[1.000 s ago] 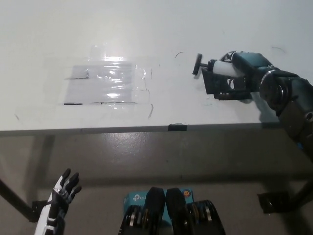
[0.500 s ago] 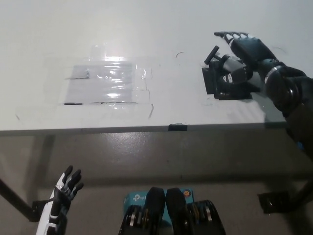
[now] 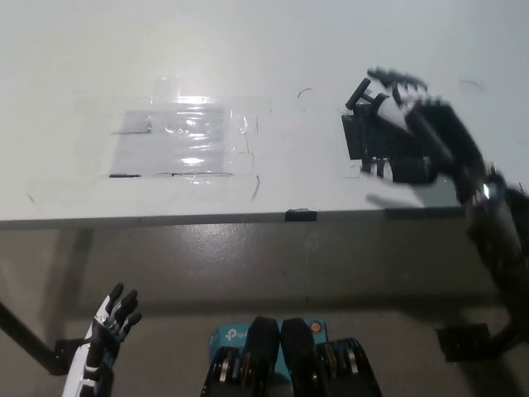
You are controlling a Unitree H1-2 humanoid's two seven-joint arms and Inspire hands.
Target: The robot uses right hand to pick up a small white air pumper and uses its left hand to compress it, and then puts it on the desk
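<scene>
The small air pump (image 3: 374, 116), a white cylinder with a black handle, rests on a black patch on the white desk (image 3: 248, 50) at the right. My black right hand (image 3: 430, 136) is motion-blurred just right of it and partly over it, fingers spread and holding nothing. The pump's right side is hidden behind that hand. My white left hand (image 3: 106, 335) hangs below the desk at the lower left, open, fingers apart.
A shiny patch of clear tape (image 3: 182, 141) covers the desk's left middle. A small black clip (image 3: 300, 215) sits on the desk's front edge. A blue box (image 3: 227, 335) lies on the floor below.
My right hand has stayed open and drawn back toward the lower right. The pump still lies on the desk with its handle pointing away and to the left. The left hand barely moved.
</scene>
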